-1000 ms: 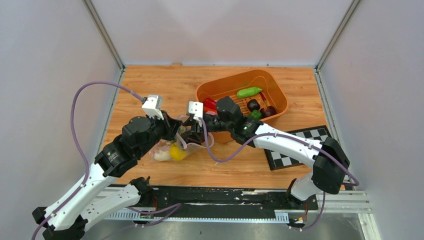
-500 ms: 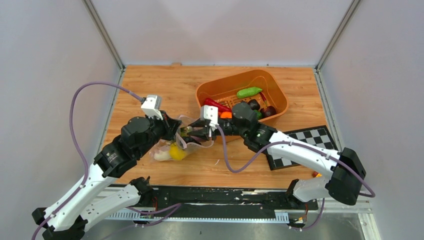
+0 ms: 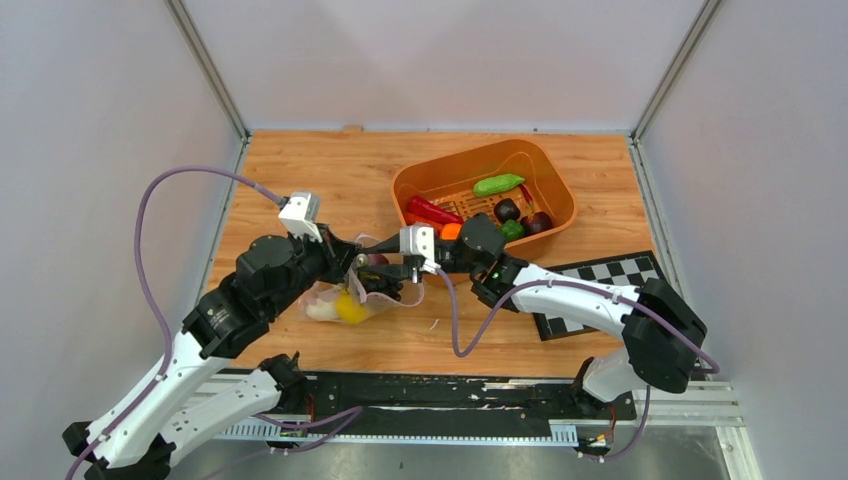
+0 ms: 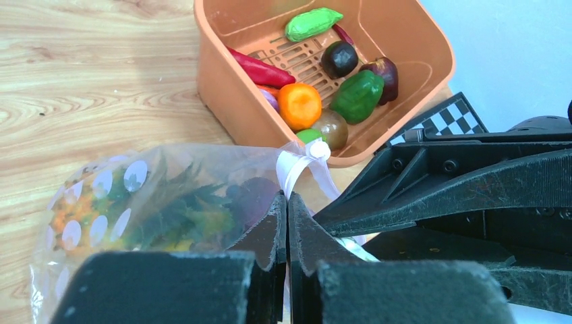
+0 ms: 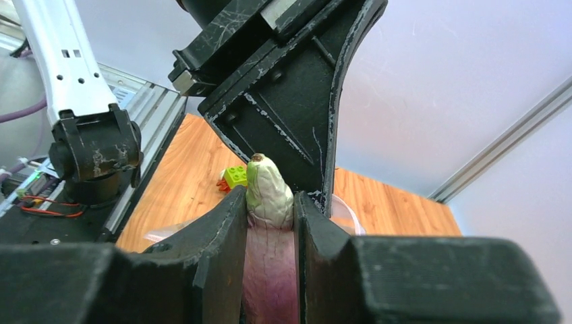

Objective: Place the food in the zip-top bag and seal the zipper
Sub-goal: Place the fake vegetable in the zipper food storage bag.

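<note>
Right pincer [image 5: 268, 200] is clamped on a purple eggplant [image 5: 270, 270], with the green stem end left clear of the fingertips so that the piece can be led in stem first. It is held at the mouth of the bag [image 4: 135, 209], just beside the left pincer [image 4: 287, 206]. The jaws of the left pincer are pressed fully together on the bag's mouth edge, and the pale zipper [image 4: 300, 162] can be seen running down into them. That edge appears to be held up off the table [image 3: 300, 180] so that the mouth is kept raised and open toward the incoming piece. Whether the eggplant has crossed the mouth cannot be told.

The bag is laid on its side, left of the orange tub [image 4: 214, 81]. 1 pineapple [image 4: 77, 212] is seen through the dotted film, and from above a lemon [image 3: 350, 308] and a white piece [image 3: 322, 312] are made out inside.

More food is kept in the tub: an orange [image 4: 299, 106], a green pepper [image 4: 357, 96], a red chilli [image 4: 260, 67] and 2 dark round fruits. The filling is therefore judged to be only part done, and the zipper is not yet pressed shut.

The right pincer should be opened only once the eggplant is well inside. The thin film could be pulled from the left pincer if it is pushed too hard.
</note>
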### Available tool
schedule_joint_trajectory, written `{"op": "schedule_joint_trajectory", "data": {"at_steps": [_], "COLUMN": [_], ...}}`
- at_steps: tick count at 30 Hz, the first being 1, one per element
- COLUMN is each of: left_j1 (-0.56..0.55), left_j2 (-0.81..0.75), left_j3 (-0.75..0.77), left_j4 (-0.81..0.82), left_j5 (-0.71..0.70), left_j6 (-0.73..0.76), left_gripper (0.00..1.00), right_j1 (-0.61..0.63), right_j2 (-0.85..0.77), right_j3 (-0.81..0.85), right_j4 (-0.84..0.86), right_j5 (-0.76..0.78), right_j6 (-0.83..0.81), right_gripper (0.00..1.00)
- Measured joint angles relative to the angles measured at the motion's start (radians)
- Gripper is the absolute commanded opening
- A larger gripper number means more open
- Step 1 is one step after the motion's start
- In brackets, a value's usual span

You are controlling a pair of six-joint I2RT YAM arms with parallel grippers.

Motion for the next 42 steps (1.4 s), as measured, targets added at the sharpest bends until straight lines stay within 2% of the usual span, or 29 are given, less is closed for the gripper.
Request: {"op": "schedule_joint_trajectory", "data": {"at_steps": [5,17,19,24,27,34,42], "left_j1": [0.0,-0.01,-0.01,-0.01,-0.01,-0.01,-0.01], "left_j2": [-0.034,-0.044,-0.041,-0.041,-0.041,-0.037,-0.029], "left_j3": [0.005,0.023,0.023,0.023,0.023,0.024,0.024], "left_j4": [-0.032,-0.039,-0.039,-0.037,-0.037,-0.034,-0.03], "left_j5": [-0.018,0.005,0.005,0.003,-0.005,-0.019,-0.022], "left_j6": [0.001,-0.004,-0.004,-0.005,-0.004,-0.004,-0.004], "left_gripper": [0.01,0.01,0.01,0.01,0.01,0.01,0.01], "right_j1": [0.004,-0.011,-0.011,-0.009,-0.006,-0.005,-0.005], "right_j2": [0.014,0.027,0.027,0.038,0.047,0.041,-0.031], "right_j3": [-0.017,-0.066,-0.054,0.04,0.09,0.22,0.207], "right_j4": [0.035,-0.079,-0.124,-0.294,-0.387,-0.606,-0.698], "right_j5": [0.018,0.06,0.06,0.074,0.113,0.142,0.105], "right_j6": [-0.087,-0.241,-0.259,-0.275,-0.245,-0.14,-0.118], "right_gripper": [0.12,0.23,0.29,0.54,0.59,0.55,0.21]}}
